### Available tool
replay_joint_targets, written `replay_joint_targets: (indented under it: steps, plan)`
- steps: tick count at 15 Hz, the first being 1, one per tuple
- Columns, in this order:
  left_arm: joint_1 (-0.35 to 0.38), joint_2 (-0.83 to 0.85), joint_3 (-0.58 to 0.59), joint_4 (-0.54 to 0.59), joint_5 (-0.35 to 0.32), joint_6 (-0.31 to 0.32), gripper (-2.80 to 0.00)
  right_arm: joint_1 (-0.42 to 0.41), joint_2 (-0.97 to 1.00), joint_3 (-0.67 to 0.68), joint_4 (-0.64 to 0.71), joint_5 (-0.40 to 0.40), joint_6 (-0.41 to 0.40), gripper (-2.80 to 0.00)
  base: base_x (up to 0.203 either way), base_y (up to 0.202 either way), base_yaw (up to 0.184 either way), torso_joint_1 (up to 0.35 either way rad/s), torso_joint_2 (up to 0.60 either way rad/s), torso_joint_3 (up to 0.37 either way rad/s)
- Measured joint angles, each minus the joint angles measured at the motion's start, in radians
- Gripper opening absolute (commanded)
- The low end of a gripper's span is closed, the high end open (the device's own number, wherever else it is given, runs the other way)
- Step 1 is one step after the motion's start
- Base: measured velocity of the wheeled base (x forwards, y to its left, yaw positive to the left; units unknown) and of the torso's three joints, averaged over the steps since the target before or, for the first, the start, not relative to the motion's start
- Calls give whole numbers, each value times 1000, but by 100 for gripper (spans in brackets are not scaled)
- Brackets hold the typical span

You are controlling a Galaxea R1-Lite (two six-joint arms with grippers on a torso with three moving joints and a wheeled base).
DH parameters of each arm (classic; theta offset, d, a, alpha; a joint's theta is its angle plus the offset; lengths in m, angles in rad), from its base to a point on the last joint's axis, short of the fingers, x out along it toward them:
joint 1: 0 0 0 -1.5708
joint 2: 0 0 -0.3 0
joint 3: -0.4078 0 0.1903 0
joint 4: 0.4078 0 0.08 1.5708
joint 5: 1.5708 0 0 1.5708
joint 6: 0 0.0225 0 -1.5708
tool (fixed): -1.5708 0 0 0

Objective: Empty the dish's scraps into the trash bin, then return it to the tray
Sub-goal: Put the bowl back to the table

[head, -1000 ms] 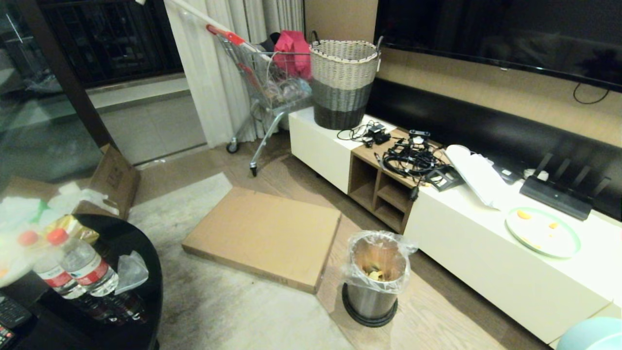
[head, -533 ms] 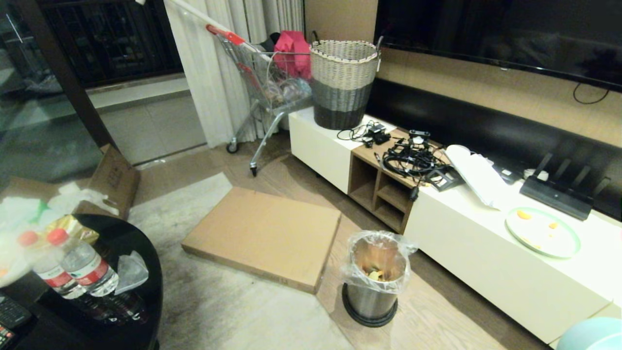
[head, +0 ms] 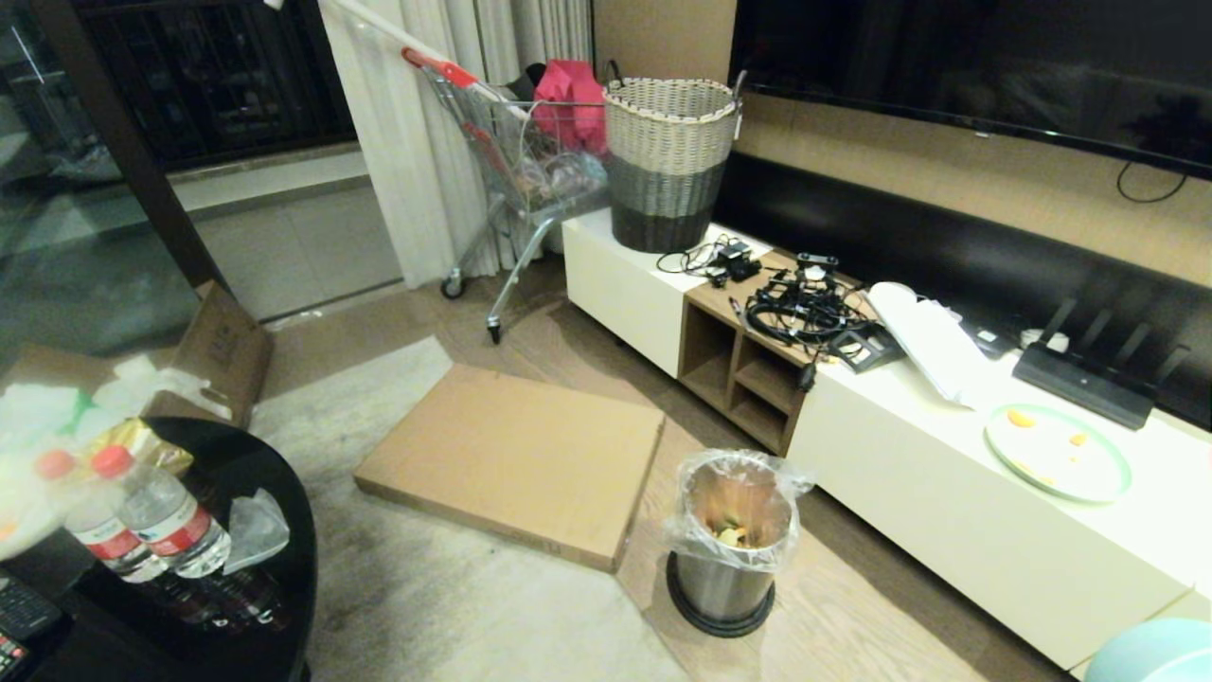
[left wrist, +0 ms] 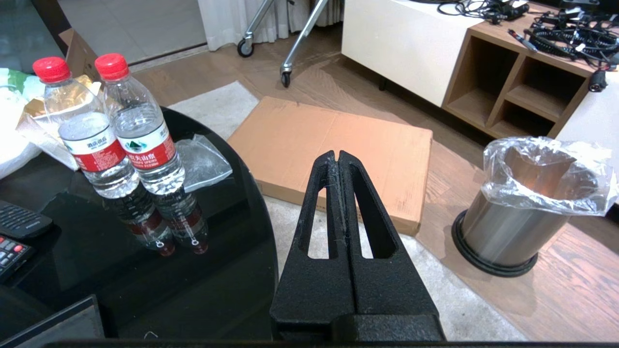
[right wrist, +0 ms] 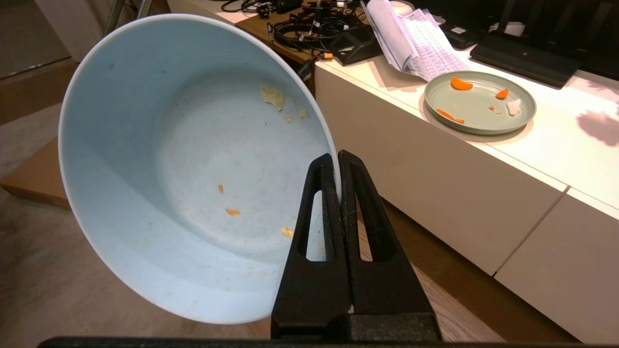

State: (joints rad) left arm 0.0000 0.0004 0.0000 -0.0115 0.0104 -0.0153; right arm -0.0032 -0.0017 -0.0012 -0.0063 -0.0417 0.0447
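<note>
My right gripper (right wrist: 337,157) is shut on the rim of the dish (right wrist: 193,169), a pale blue bowl tipped on its side with only a few small crumbs inside. In the head view just an edge of the dish (head: 1150,654) shows at the bottom right corner. The steel trash bin (head: 724,568) with a clear liner stands on the wood floor by the white cabinet, and yellow scraps (head: 731,535) lie inside it. My left gripper (left wrist: 337,154) is shut on nothing, above the edge of the black table, with the trash bin (left wrist: 512,227) off to its side. The tray is out of view.
A long white cabinet (head: 947,493) carries a green-rimmed plate (head: 1058,452), papers and cables. A flat cardboard box (head: 516,459) lies on the floor. Two water bottles (head: 161,521) stand on a black round table (head: 275,530). A wicker basket (head: 669,161) and a shopping cart (head: 511,170) are behind.
</note>
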Motion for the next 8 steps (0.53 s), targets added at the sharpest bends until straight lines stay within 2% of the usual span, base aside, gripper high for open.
replay_joint_targets:
  steps: [8]
  plan:
    - [0, 0, 0, 0, 0, 0, -280, 0, 0, 1, -4, -1, 4, -280, 0, 0, 0, 0, 0, 0]
